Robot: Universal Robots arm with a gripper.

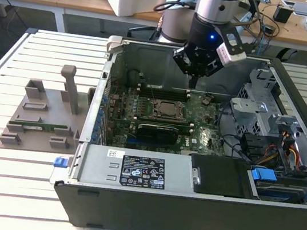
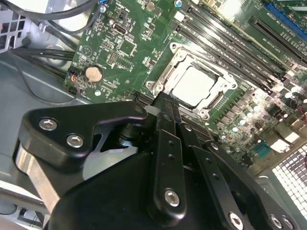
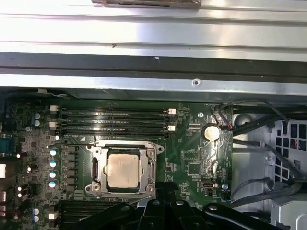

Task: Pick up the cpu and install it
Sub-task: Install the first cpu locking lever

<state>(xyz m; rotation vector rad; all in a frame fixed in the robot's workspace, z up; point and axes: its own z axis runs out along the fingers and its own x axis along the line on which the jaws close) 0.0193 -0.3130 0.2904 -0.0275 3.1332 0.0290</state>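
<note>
I had the gripper (image 1: 194,80) hanging above the motherboard (image 1: 197,130) inside the open computer case (image 1: 197,208), just off the socket (image 3: 123,170) toward the case's rear wall. Its fingers (image 2: 165,108) were pressed together with nothing between them. The cpu (image 3: 123,169) already lay flat in the socket, silvery top up, square with the metal frame around it; in both wrist views its edges looked parallel to the frame. The memory slots (image 3: 115,120) ran just beside the socket, and a coin battery (image 3: 211,132) sat well apart from it.

My judgement was that the placing step was done and the arm had nothing left to release. Any next move called for a level move back toward the socket, without brushing the chip or the frame.
</note>
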